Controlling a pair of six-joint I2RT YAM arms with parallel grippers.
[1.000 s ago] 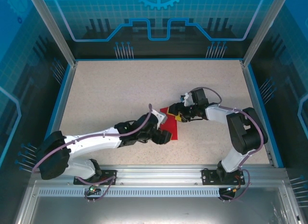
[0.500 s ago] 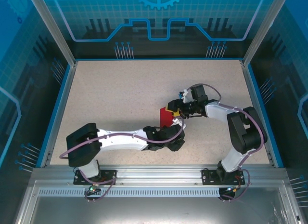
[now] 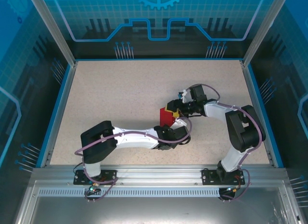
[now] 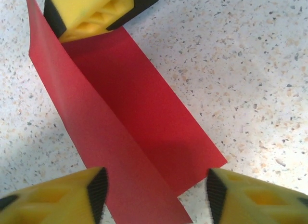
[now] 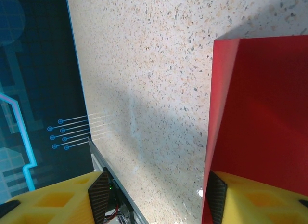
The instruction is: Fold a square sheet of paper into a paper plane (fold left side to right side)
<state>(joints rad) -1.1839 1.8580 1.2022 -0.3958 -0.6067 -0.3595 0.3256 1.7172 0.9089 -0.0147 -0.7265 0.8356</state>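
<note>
The square sheet of paper point(image 3: 165, 118) is bright red and lies mid-table, creased lengthwise with one half standing up. In the left wrist view the paper point(image 4: 144, 118) has its left half raised as a flap along a crease. My left gripper point(image 4: 156, 195) stands open, its fingers on either side of the paper's near end. A yellow finger point(image 4: 91, 12) of my right gripper rests on the paper's far end. Seen from its own wrist, the right gripper point(image 5: 156, 195) is open, one finger point(image 5: 260, 200) on the red paper point(image 5: 260, 103). From above, the left gripper point(image 3: 175, 125) and the right gripper point(image 3: 172, 109) meet at the paper.
The speckled table point(image 3: 120, 89) has a blue rim and dark patterned walls on three sides. A metal rail point(image 3: 154, 173) runs along the near edge by the arm bases. The right wrist view shows the table's edge point(image 5: 77, 89) to the left.
The left arm turned and came down by the paper, and its jaws narrowed. The paper is still about as wide as before, only partly folded. The right gripper barely moved.
</note>
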